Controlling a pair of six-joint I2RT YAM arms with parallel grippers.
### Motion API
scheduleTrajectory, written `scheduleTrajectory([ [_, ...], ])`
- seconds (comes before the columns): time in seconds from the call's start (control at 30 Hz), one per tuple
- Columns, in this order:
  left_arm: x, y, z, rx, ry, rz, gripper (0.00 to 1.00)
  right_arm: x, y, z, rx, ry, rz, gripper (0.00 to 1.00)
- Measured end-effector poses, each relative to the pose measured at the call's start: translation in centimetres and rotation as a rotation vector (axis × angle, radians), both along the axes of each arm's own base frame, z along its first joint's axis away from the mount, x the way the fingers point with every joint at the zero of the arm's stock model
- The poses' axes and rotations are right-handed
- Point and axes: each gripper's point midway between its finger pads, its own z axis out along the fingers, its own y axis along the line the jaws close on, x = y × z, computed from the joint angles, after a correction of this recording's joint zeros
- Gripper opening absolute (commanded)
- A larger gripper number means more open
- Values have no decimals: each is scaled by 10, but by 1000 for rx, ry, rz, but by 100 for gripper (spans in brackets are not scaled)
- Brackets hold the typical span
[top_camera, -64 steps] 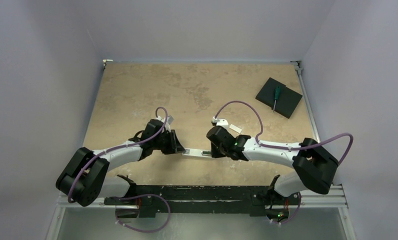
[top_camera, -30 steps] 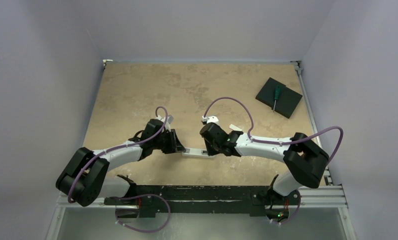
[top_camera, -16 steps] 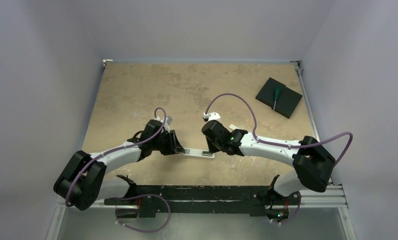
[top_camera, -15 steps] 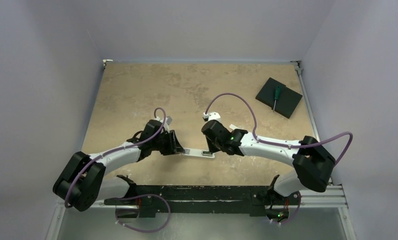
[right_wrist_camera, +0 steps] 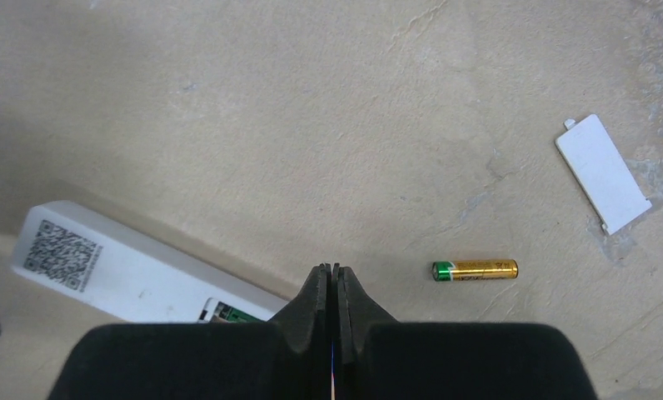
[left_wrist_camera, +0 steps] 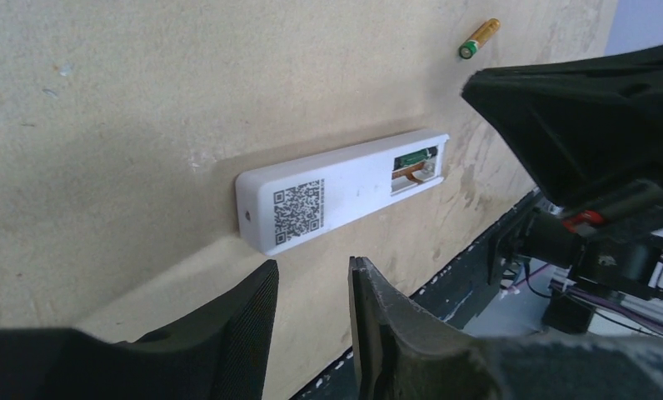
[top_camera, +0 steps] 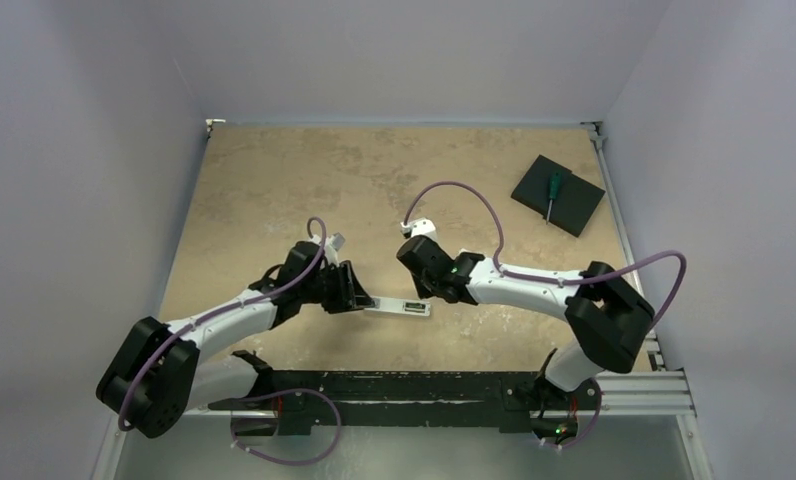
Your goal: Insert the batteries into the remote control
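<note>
1. The left gripper (left_wrist_camera: 313,271) is hovering low over the table (top_camera: 274,180), at 9 o'clock of the remote control. Its jaws are standing narrowly apart with nothing between them. Its tips are pointing toward the remote's left end, close to it but not touching.
2. The remote control (left_wrist_camera: 336,187) is lying flat on the table between the two grippers, at about 6 o'clock from the table's middle in the top view. It is lying face down with a QR label facing up. The battery recess (left_wrist_camera: 413,165) at its right-hand end is standing open, with something green and orange-brown showing inside. I cannot tell whether a cell is sitting in it.
3. The right gripper (right_wrist_camera: 334,271) is hanging over the table with its jaws pressed fully together, gripping nothing. In its wrist view the remote's recess end is lying at 8 o'clock of the tips.
4. The gold battery (right_wrist_camera: 476,269) is lying on its side on the bare table at 3 o'clock of those tips, apart from the remote.
5. The white battery cover (right_wrist_camera: 603,172) is lying flat at 2 o'clock of the battery, well apart from it.
6. The black pad (top_camera: 558,195) is sitting near the table's far right corner, at 2 o'clock, with the green-handled screwdriver (top_camera: 552,190) lying on it.
</note>
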Motion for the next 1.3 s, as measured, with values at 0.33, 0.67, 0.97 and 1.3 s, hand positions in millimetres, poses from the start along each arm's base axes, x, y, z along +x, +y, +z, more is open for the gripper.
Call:
scheduleTrajectory([
  [0.33,-6,-10,5,-68,27,8,42,12,-6,-20,-44,15,-14,0],
  [0.67,-14,-17,-11,-83,69,6,42,16,-1,-30,-22,36,-5,0],
  [0.97,-11,-20,-18,-85,73,9,42,7,-2,-42,-5,64,16,0],
  [1.3,-3,-25,-24,-74,77,7,42,4,-2,-42,33,53,32,0],
])
